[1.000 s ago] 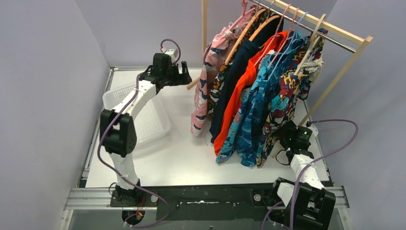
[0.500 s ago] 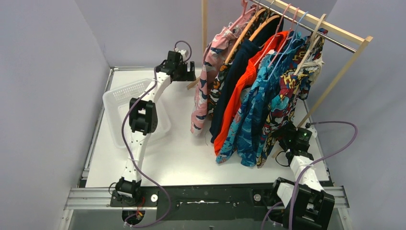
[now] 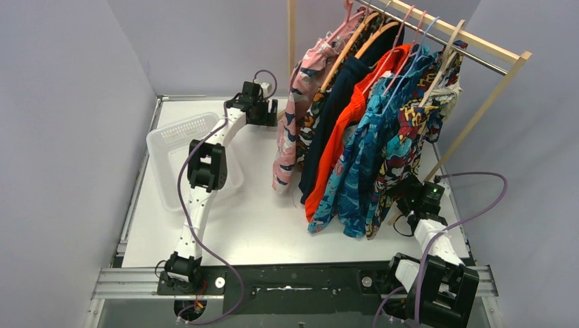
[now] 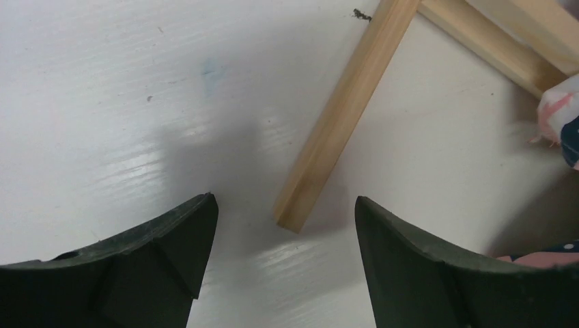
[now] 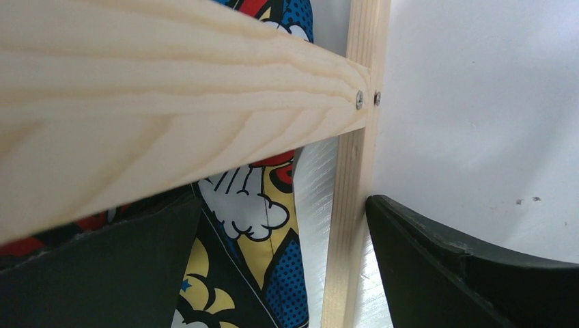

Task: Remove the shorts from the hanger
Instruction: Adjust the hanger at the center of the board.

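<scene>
Several shorts hang on hangers from the rail (image 3: 437, 34): pink printed (image 3: 292, 116), black printed (image 3: 311, 126), navy (image 3: 334, 102), orange-red (image 3: 345, 126), teal-blue (image 3: 362, 160) and comic-print (image 3: 410, 130). My left gripper (image 3: 265, 113) reaches far out, just left of the pink pair. In the left wrist view it (image 4: 283, 201) is open and holds nothing, and the end of a wooden foot bar (image 4: 334, 130) lies ahead on the table. My right gripper (image 3: 410, 190) is low beside the comic-print shorts (image 5: 273, 239). It (image 5: 283, 203) is open, with that fabric and a wooden upright (image 5: 348, 225) between its jaws.
A white plastic basket (image 3: 171, 137) stands at the back left, beside the left arm. The wooden rack's post (image 3: 292, 41) and slanted leg (image 3: 471, 123) frame the clothes. A wooden crossbar (image 5: 171, 102) fills the top of the right wrist view. Grey walls close in on both sides.
The left arm has stretched out and carried its gripper right and down toward the rack's foot by the pink shorts, its jaws narrowing slightly. The right arm has stayed put.
</scene>
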